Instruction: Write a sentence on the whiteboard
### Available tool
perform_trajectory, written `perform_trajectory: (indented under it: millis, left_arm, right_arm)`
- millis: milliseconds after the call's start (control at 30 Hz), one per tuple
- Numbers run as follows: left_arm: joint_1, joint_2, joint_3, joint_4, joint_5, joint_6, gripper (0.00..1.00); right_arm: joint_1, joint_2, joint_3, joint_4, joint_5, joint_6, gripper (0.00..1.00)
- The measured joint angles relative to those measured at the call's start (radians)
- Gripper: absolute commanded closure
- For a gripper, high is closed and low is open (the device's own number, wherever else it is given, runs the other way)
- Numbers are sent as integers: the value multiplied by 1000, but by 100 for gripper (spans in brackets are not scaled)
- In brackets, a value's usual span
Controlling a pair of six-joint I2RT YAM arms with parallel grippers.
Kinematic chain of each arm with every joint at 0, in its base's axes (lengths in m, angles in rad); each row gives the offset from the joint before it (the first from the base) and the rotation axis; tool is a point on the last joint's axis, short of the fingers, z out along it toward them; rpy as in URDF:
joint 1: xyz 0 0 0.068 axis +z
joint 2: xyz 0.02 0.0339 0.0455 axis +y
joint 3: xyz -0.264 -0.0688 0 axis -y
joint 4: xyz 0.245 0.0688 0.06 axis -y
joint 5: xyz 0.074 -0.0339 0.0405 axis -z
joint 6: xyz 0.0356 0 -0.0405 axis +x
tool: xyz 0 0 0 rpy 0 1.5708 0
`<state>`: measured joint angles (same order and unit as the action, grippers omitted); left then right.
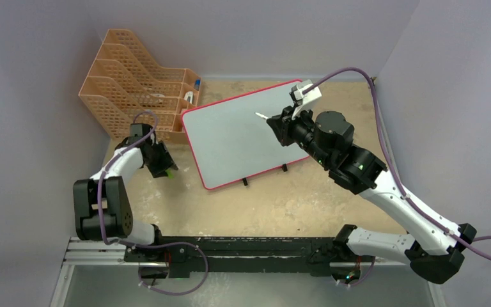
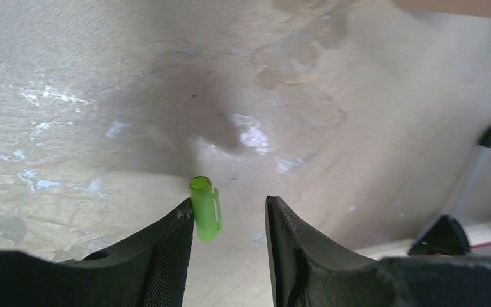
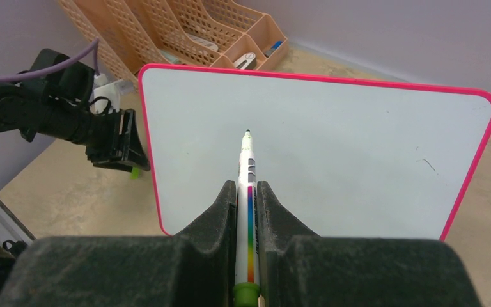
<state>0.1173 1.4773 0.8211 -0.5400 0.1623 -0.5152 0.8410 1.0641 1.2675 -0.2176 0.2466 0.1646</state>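
Whiteboard (image 1: 240,144): sits mid-table, turned at an angle. Its pink-red frame leans up on small black stand feet (image 1: 245,181) at the near edge. The lean appears meant to present the face to the right arm. Surface blank, with no green words on it. One faint short mark shows near the right edge in the right wrist view; cannot tell what it is.

Marker (image 3: 246,153): uncapped, dark tip forward, aimed squarely at the upper middle of the board. The tip looks just short of the surface, though contact cannot be confirmed. The barrel runs straight along the gripper's axis, probably so that wrist motion carries directly to the tip.

Right gripper (image 3: 247,188): jaws clamped tight on the marker barrel, one finger on each side. The grip sits well back from the tip, which leaves the tip clear to view.

Left gripper (image 2: 229,203): low over the table (image 1: 281,204), left of the board and well apart from it. Jaws stand apart. The green cap (image 2: 206,214) rests upright against one finger only, with a gap to the other. It is not pinched; whether it is stuck there or slipping, cannot tell. Likely parked here to keep the cap out of the writing area.

Orange file organizer (image 1: 134,83): back left corner, just behind the board's far corner.

Judgement: writing not yet begun; the first stroke is next.
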Motion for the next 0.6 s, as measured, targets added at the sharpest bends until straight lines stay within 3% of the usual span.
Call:
perform_trajectory:
  millis: [600]
  left_arm:
    - [6,-183,-89,90,237,-159,55]
  right_arm:
    - [0,-19,-21,0,17,0,100]
